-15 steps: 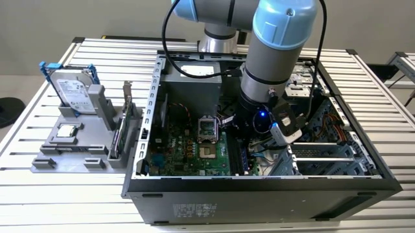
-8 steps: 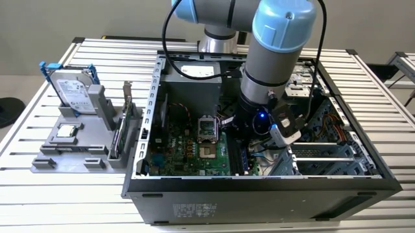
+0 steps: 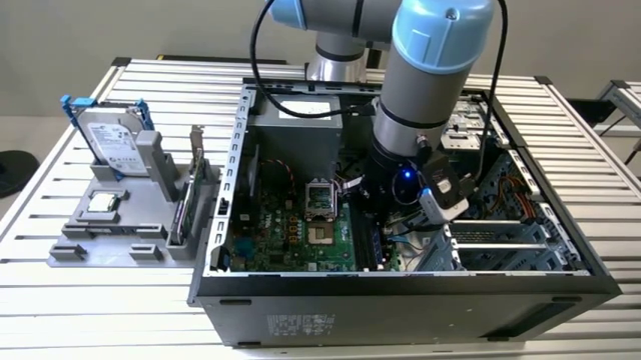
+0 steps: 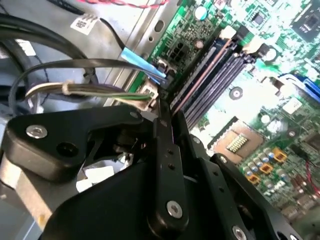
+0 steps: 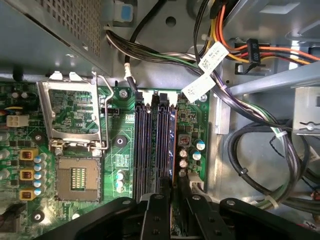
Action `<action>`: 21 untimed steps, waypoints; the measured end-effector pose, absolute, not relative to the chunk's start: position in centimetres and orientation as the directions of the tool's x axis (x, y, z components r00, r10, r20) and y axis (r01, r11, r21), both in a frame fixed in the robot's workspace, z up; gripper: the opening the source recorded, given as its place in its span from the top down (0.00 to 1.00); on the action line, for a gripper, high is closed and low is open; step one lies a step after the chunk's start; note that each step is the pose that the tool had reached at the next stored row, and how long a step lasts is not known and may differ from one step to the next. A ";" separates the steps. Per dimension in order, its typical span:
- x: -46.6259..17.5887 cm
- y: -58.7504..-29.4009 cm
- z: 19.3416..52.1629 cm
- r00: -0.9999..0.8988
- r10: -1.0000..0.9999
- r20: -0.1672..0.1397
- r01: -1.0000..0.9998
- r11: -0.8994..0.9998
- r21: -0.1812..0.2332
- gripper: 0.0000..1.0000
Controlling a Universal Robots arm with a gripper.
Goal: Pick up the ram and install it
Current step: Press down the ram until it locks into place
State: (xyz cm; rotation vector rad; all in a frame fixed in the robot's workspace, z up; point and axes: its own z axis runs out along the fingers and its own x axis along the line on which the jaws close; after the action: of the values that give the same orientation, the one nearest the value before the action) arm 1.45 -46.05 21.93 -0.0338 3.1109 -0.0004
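The ram [image 5: 173,145] is a thin dark stick standing on edge along the outermost of the memory slots [image 5: 150,145] on the green motherboard [image 5: 117,160]. In the second wrist view the ram [image 4: 200,75] runs as a thin line from the slot's far latch back between my fingers. My gripper [image 5: 172,192] is low inside the computer case [image 3: 401,300], shut on the ram's near end, with one black finger [image 5: 155,215] on each side. In the exterior view the gripper [image 3: 389,225] is mostly hidden behind the wrist.
The open CPU socket [image 5: 75,175] lies beside the slots. Bundled cables [image 5: 215,75] and a metal drive cage [image 3: 501,240] crowd the other side. Outside the case, a grey holder [image 3: 110,240] carries a hard drive [image 3: 110,142], a CPU chip [image 3: 103,201] and an upright expansion card [image 3: 191,191].
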 end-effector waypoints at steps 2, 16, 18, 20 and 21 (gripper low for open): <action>1.5 -46.1 22.8 -0.999 -0.022 -0.031 -0.022 1.000 -0.001 0.00; 1.5 -46.1 26.0 -0.999 -0.022 -0.031 -0.022 1.000 0.000 0.00; 1.5 -46.1 26.0 -0.999 -0.022 -0.031 -0.022 1.000 -0.001 1.00; 1.5 -46.1 26.0 -0.999 -0.022 -0.031 -0.022 1.000 -0.001 1.00; 1.5 -46.1 26.0 -0.999 -0.022 -0.031 -0.022 1.000 -0.001 1.00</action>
State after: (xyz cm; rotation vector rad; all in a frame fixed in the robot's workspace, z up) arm 1.45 -46.05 26.05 -0.0340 3.1100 -0.0003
